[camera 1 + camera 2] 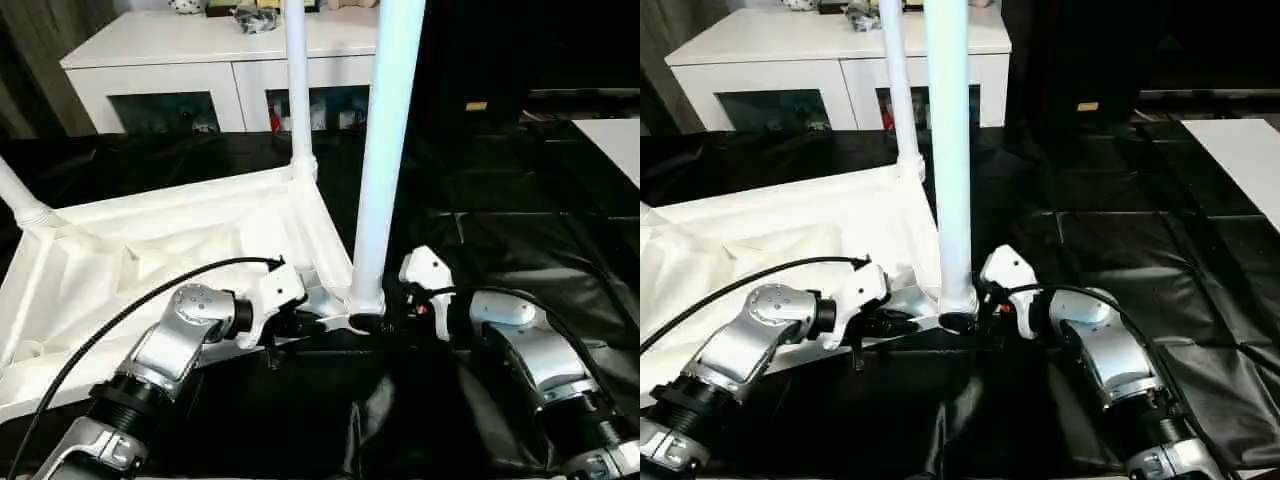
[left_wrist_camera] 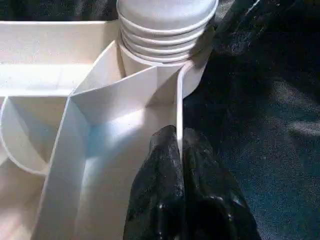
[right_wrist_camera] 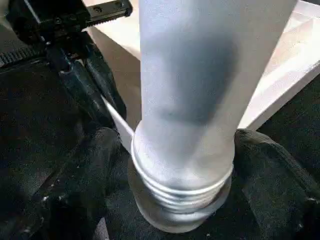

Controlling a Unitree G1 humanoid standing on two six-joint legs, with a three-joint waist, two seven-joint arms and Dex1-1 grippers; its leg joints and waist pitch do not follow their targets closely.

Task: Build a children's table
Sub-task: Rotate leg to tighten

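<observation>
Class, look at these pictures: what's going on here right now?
A humanoid robot is assembling a white children's table. The tabletop lies underside up on black sheeting. The left gripper pinches the tabletop's rim beside the near corner socket. The right gripper holds the base of a leg standing upright in that socket. Two other legs are already fitted.

Head stereo pair looks forward and down over both silver forearms at the upturned tabletop (image 1: 150,250) on black sheeting, white cabinet (image 1: 200,60) at far edge; right eye sits slightly to the side, so the near leg (image 1: 948,150) falls further left in its view. Left wrist camera sits very close, looking along the left gripper (image 2: 179,150) at the tabletop's rim and the corner socket (image 2: 165,55). Right wrist camera, equally close, faces the same leg's threaded base between the right gripper (image 3: 182,165) fingers, left gripper beyond; all four views share this corner.
</observation>
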